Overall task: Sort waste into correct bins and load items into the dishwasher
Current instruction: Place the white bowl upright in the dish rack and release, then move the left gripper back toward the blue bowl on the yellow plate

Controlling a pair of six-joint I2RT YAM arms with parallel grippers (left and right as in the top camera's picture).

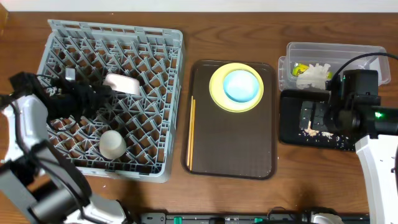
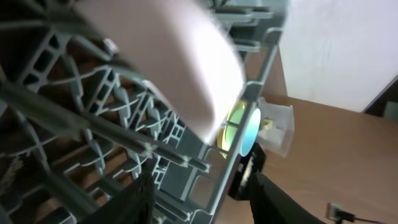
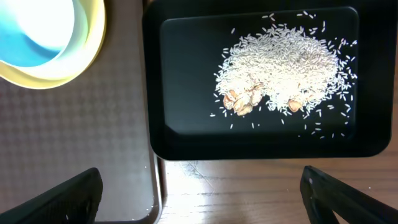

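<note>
The grey dish rack (image 1: 155, 74) fills the left side. A small white bowl (image 1: 122, 83) lies tilted among its pegs. My left gripper (image 1: 102, 94) is open just left of that bowl. In the left wrist view its fingers (image 2: 199, 199) straddle rack lattice (image 2: 74, 124), and the bowl (image 2: 168, 56) is a blur ahead. The pale-yellow plate (image 1: 217, 93) holds the light-blue bowl (image 1: 241, 85). My right gripper (image 1: 318, 118) is open and empty above the black tray (image 1: 292, 134). In the right wrist view (image 3: 202, 193) the tray (image 3: 186, 124) holds food grains (image 3: 286, 62).
The plate sits on a dark brown serving tray (image 1: 230, 143) with chopsticks (image 1: 191, 134) along its left side. The clear tub (image 1: 360, 53) at back right holds crumpled paper (image 1: 314, 74) and a wrapper (image 1: 301, 68). A white cup (image 1: 112, 143) stands in the rack's front.
</note>
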